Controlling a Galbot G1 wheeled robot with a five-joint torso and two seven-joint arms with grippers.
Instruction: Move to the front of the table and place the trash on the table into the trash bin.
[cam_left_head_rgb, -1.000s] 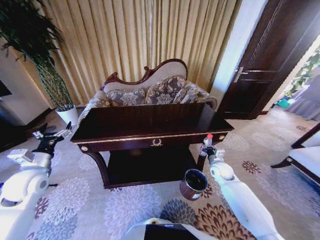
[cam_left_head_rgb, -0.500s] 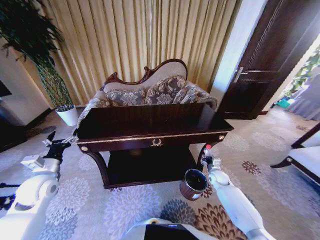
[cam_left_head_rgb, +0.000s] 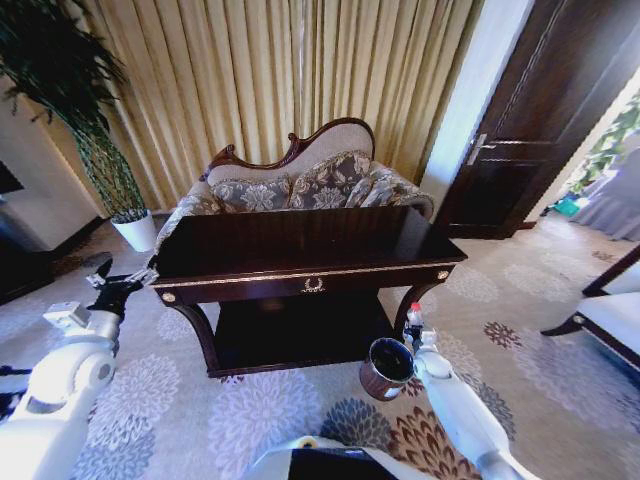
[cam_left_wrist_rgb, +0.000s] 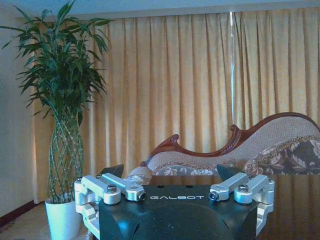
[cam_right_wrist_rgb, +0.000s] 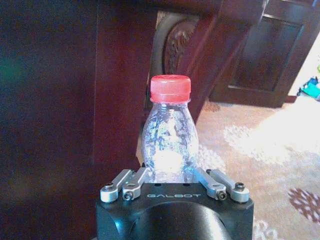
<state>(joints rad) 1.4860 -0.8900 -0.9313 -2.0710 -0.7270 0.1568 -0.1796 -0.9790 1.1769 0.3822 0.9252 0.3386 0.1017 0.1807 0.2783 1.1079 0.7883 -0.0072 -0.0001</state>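
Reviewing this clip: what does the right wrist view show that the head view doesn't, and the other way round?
Right wrist view alone: close detail of the clear plastic bottle, its ribbed body standing upright between the right gripper fingers, red cap up, with a carved leg of the table just behind.

Head view alone: the trash bin on the carpet just left of that gripper, the whole dark tabletop, the sofa, the curtains, the potted plant, and the left gripper open near the table's left end.

Both: the bottle in the right gripper, the table, the dark door and patterned carpet.

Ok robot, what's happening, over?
Right gripper shut on clear red-capped plastic bottle, beside round reddish-brown bin. Left gripper open, by dark glossy table end. Nothing blocking.
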